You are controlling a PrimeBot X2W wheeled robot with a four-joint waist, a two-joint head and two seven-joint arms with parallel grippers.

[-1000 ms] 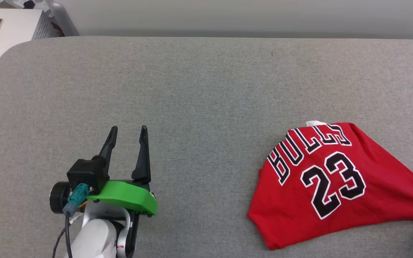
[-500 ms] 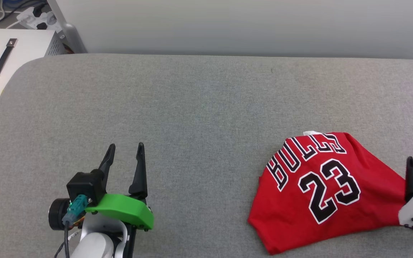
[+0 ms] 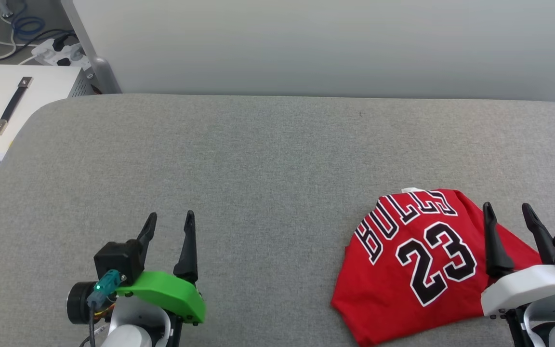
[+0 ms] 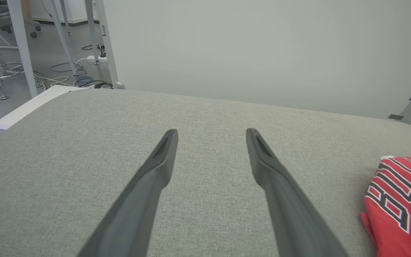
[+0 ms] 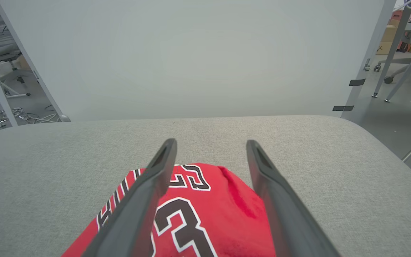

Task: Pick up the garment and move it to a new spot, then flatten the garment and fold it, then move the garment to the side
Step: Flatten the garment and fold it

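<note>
Since the red garment (image 3: 417,260) lies loosely spread and skewed at the right end of the grey bench (image 3: 258,159), lettering and number facing up, you are most likely between steps: you have let go of it, and flattening and folding are still to come. Your right gripper (image 3: 506,206) hangs over the garment's right edge, its fingers (image 5: 148,200) spread wide with nothing between them. In the right wrist view they straddle the cloth's far corner. I cannot tell whether the tips touch the fabric or float just above it. Your left gripper (image 3: 171,214) sits well apart over the bare left half of the bench, fingers equally spread and empty.

To move off cleanly, take the right arm straight up before you draw it back toward you. A sideways or backward drag with the tips low could catch the raised crease beside the right finger and pull the garment further askew. Leave the fingers wide as you rise so no cloth gets nipped. The garment's lower corner runs to the bottom of the head view, so you cannot judge there how near the bench's front edge it lies. Check that before flattening it.
</note>
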